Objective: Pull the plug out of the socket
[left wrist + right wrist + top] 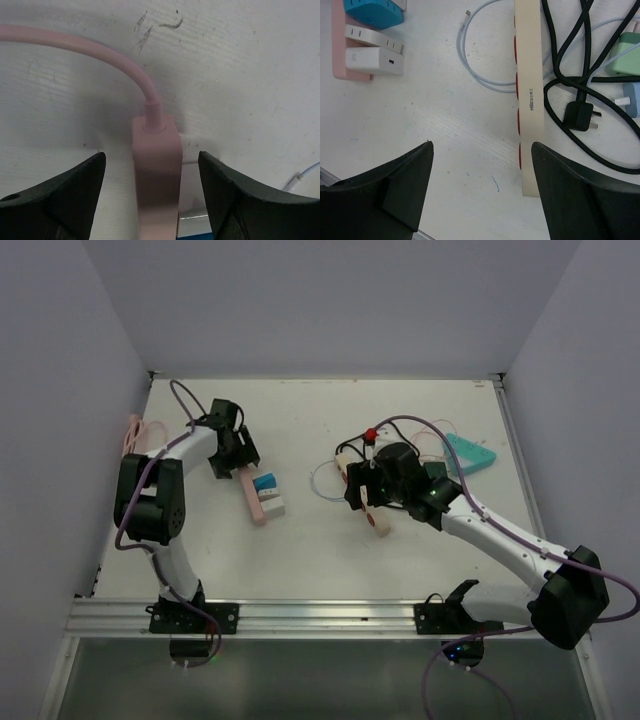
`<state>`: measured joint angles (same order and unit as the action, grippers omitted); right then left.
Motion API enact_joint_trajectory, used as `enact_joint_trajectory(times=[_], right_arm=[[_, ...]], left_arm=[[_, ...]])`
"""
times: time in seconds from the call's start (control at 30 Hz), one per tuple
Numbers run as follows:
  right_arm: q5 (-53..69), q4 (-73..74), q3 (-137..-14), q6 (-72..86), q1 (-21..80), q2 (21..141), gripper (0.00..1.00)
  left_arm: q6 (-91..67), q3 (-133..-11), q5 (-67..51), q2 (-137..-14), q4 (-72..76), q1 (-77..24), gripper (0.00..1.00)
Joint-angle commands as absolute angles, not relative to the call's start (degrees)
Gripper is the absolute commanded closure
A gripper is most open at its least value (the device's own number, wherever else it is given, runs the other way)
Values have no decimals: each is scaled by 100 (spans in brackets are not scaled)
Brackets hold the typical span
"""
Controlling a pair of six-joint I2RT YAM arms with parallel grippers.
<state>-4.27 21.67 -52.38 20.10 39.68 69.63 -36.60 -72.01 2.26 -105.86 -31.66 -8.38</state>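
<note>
**L side.** Left gripper (236,454) sits over the far end of the pink power strip (156,185), where the pink cable (95,50) enters. Jaws released, one finger each side of the strip, gap showing both sides. Nothing gripped.

**Strip axis.** In the top view it runs diagonally, far-left to near-right, cable end far.

**Task items.** Three plugs are seated toward the strip's near end: blue plug (265,481), then a slim white plug (372,34), then a white charger (372,61). Which one is meant cannot be told. All three project to the strip's right, approx. square to its long axis. Pull dir. is therefore judged rightward, straight off the socket face.

**Handling (judgement).**
- Plug bodies are small, rigid plastic, light and smooth-sided, so prone to slip.
- Best hold is across the flat sides of the body, close to the socket.
- The charger is the boxiest and offers the best purchase.
- The strip is light and likely to drag w/ the plug unless pinned. The left gripper is placed for that.

**Centre-right.** Right gripper (482,147) has jaws released and empty, w/ the end of a beige strip showing between the fingers, next to the right one. It is well apart from the pink strip's plugs and just above the beige strip (527,75), which has red sockets.

**Far R.** A black plug (580,116) lies loose on its cable.
</note>
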Motion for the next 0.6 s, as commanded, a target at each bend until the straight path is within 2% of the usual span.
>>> enact_joint_trajectory(times=[0.0,0.07,0.17,0.27,0.3,0.37,0.4,0.5,0.57], right_arm=[[-255,1916,-5133,1986,3973,6847,17],[-168,1864,-5098,1995,3964,6873,17],[-106,1819,-5063,2030,3973,6917,17],[-70,1828,-5062,2030,3973,6926,17],[-44,1837,-5062,2039,3981,6926,17],[-18,1837,-5080,2074,3964,6917,17],[-18,1846,-5089,2100,3964,6926,17],[166,1776,-5115,2223,3973,6943,17],[360,1688,-5159,2311,3973,6987,17]], left_arm=[[-3437,-7365,228,-10775,-3463,-931,23],[-3437,-7269,281,-10784,-3402,-949,26],[-3454,-7199,238,-10802,-3323,-949,36],[-3480,-7120,176,-10653,-3200,-958,55],[-3489,-7093,184,-10609,-3164,-958,66],[-3489,-7005,184,-10477,-3051,-958,76],[-3472,-6970,176,-10337,-3015,-958,85],[-3393,-6724,36,-9985,-2673,-958,97],[-3349,-6505,-193,-9688,-2358,-967,100]])
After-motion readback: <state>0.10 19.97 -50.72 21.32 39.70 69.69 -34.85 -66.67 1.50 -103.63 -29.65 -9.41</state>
